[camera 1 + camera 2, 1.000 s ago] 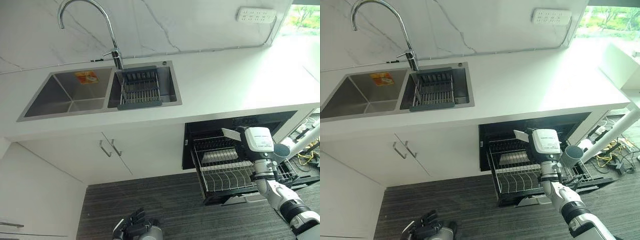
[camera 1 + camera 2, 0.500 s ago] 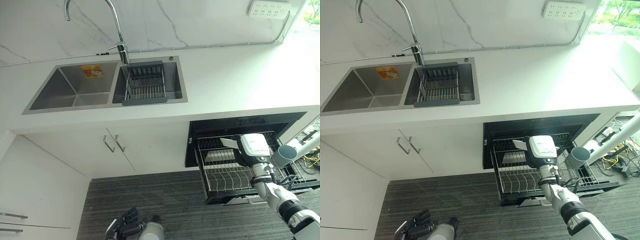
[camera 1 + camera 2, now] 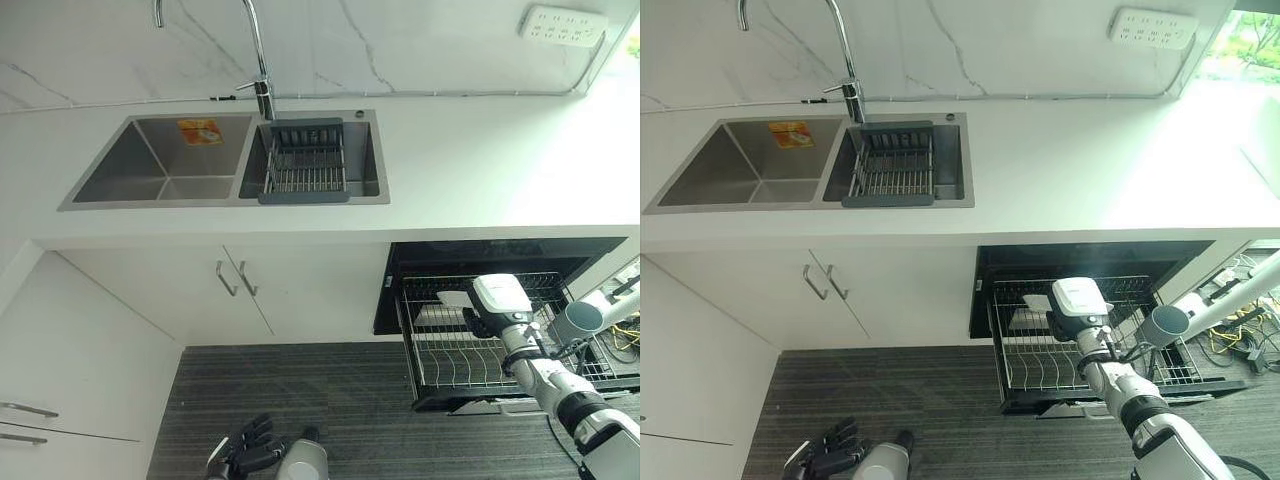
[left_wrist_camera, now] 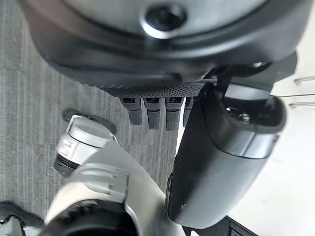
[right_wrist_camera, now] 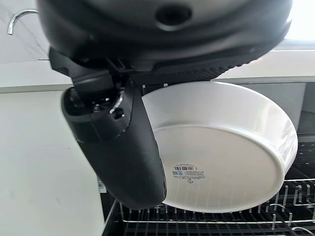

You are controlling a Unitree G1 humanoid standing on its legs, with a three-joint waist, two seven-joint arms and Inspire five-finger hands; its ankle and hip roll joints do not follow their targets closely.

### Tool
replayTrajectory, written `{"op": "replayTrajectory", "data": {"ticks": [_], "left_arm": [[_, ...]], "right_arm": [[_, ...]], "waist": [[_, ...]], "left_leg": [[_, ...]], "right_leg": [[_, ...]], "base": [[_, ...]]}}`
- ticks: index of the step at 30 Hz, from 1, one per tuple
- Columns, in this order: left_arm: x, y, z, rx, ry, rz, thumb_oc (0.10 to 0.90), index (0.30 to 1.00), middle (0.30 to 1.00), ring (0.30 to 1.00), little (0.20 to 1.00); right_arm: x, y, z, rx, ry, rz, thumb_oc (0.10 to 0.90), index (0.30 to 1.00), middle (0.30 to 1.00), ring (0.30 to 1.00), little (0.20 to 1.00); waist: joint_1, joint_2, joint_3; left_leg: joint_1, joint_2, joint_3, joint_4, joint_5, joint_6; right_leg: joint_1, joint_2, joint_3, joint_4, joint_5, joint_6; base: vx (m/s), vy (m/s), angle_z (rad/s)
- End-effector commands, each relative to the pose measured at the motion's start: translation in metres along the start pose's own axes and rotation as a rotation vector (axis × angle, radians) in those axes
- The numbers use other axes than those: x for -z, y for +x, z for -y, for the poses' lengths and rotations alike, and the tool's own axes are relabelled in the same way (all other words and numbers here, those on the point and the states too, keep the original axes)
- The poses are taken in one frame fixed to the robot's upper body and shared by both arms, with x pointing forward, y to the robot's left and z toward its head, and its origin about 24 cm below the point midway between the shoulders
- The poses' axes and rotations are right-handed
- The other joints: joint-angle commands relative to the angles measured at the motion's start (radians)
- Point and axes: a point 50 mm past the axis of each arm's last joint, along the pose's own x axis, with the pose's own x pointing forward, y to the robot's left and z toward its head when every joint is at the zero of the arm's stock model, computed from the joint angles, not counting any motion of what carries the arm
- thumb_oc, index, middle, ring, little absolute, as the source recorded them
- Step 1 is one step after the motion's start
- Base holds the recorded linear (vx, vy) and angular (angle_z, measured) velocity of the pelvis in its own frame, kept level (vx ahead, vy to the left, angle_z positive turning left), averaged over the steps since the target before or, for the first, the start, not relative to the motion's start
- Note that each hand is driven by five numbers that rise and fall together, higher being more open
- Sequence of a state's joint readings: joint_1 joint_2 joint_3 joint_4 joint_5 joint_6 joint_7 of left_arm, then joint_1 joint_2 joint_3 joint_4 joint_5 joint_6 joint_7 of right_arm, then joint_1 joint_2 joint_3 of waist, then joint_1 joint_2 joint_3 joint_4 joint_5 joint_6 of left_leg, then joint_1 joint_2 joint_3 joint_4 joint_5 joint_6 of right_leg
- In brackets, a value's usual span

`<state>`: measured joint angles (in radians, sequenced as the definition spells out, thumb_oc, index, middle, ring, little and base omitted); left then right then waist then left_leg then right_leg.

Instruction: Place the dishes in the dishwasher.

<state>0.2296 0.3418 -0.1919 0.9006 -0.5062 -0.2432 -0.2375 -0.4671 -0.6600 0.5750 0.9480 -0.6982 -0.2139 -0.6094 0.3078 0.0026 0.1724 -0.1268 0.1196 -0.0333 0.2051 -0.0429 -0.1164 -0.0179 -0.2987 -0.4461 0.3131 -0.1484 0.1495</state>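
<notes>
White dish held on edge in the right hand, thumb clamped across its underside, just above the wire dishwasher rack — pulled out of the dark opening under the worktop. In the head views the wrist housing covers most of the dish; contact with the rack wires cannot be judged. Double sink set in the white worktop, a drainer basket in its right basin, tap cut off above. Grey striped floor. Left hand low by the floor — fingers loosely straight, holding nothing.
</notes>
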Motion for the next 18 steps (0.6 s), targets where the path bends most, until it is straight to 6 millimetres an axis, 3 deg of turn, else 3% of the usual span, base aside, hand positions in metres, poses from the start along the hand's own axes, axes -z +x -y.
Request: {"op": "replayTrajectory", "data": {"ticks": [1,9,18], "left_arm": [[0.001,-0.01,-0.006,0.012,0.066,0.009,0.8,0.9,0.9,0.9,0.9],[-0.005,-0.007,-0.005,0.014,0.079,0.03,0.8,0.9,0.9,0.9,0.9],[-0.042,0.008,0.002,0.06,0.073,0.15,0.8,0.9,0.9,0.9,0.9]], "right_arm": [[0.006,0.041,0.066,0.255,0.002,-0.015,0.4,0.3,0.3,0.3,0.3],[0.007,0.051,0.079,0.255,-0.002,-0.004,0.4,0.3,0.3,0.3,0.3],[0.018,0.075,0.135,0.341,-0.04,-0.046,0.4,0.3,0.3,0.3,0.3]], "waist": [[0.017,0.002,-0.019],[0.035,0.007,0.003],[0.046,0.035,0.087]], "left_leg": [[-0.029,-0.005,-0.005,0.095,-0.11,0.012],[-0.05,-0.01,-0.024,0.095,-0.097,0.011],[-0.139,-0.017,-0.041,0.095,-0.076,0.016]], "right_leg": [[0.03,0.0,0.02,-0.013,-0.028,0.027],[0.018,-0.002,0.018,-0.013,-0.021,0.027],[-0.073,-0.012,0.033,-0.013,0.004,0.025]], "base": [[0.0,0.0,0.0],[0.0,0.0,0.01],[-0.13,0.003,0.01]]}}
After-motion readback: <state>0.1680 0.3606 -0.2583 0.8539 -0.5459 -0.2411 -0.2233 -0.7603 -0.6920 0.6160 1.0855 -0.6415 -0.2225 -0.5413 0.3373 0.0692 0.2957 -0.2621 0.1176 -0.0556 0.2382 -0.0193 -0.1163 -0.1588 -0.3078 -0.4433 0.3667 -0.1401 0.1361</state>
